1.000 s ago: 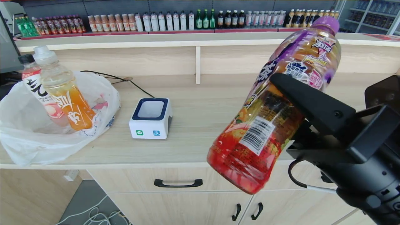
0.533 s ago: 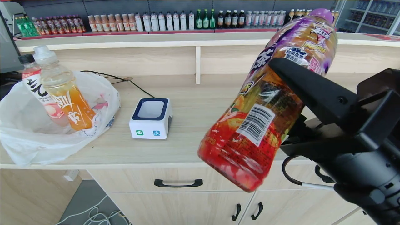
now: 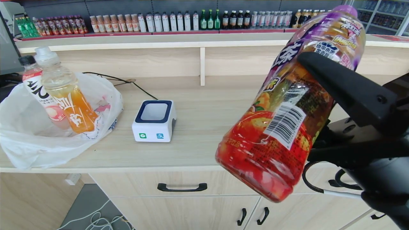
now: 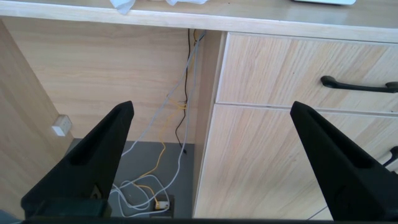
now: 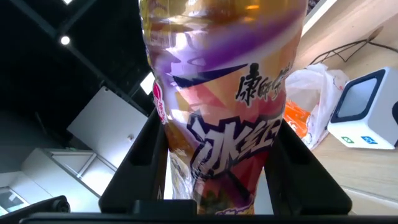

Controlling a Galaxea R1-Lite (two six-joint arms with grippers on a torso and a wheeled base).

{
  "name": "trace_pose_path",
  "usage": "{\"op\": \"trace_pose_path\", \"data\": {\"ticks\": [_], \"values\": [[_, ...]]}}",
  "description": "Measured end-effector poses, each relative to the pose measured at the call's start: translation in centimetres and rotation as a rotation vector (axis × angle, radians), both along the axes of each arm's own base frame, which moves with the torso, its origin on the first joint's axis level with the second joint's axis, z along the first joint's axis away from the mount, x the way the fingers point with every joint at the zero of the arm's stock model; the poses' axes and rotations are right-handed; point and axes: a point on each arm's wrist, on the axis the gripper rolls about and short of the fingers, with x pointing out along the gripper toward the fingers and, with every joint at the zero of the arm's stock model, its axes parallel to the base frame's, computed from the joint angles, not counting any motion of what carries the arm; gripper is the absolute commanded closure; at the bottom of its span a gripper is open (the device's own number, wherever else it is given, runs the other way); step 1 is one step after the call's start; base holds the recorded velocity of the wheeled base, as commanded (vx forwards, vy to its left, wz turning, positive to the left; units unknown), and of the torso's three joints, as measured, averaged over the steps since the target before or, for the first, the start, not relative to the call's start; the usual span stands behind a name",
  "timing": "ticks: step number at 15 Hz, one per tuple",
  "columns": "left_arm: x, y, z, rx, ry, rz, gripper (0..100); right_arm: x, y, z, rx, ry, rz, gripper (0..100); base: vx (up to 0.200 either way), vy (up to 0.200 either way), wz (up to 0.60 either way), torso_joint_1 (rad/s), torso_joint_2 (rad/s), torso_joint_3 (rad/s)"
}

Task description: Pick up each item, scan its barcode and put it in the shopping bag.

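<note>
We take the scanner as our mark; it sits on the wooden counter with its window facing up. To the right of the scanner and higher than it, our right gripper is clamped on the iced tea bottle, one finger on each side of its waist. The bottle hangs in the air, clear of the counter, tilted with its purple cap up and farther from the scanner and its red base nearer. Its barcode faces us.

To the left of the scanner lies the shopping bag, white and slumped open. In it lean an orange drink bottle and, touching it on the side away from the scanner, a peach-labelled bottle.

Our left gripper hangs lower than the scanner, before the cabinet front, its fingers spread wide with nothing between them.
</note>
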Motion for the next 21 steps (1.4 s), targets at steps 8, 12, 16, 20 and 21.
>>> {"op": "trace_pose_path", "data": {"ticks": [8,12,16,20,21], "values": [[0.0,0.0,0.0,0.000,0.000,0.000,0,0.0,-0.3,0.0,-0.009,-0.009,-0.015,100,0.000,0.000,0.00,0.000,0.00,0.000],[0.0,0.0,0.0,0.000,0.000,0.000,0,0.5,-0.7,-1.1,-0.112,-0.063,-0.108,100,0.000,0.000,0.00,0.000,0.00,0.000],[0.0,0.0,0.0,0.000,0.000,0.000,0,0.6,-1.1,-1.9,-0.256,-0.174,-0.226,100,0.000,0.000,0.00,0.000,0.00,0.000],[0.0,0.0,0.0,0.000,0.000,0.000,0,1.3,-2.3,-3.7,-0.510,-0.361,-0.366,100,0.000,0.000,0.00,0.000,0.00,0.000],[0.0,0.0,0.0,0.000,0.000,0.000,0,1.7,-2.7,-3.8,-0.576,-0.422,-0.431,100,0.000,0.000,0.00,0.000,0.00,0.000]]}}
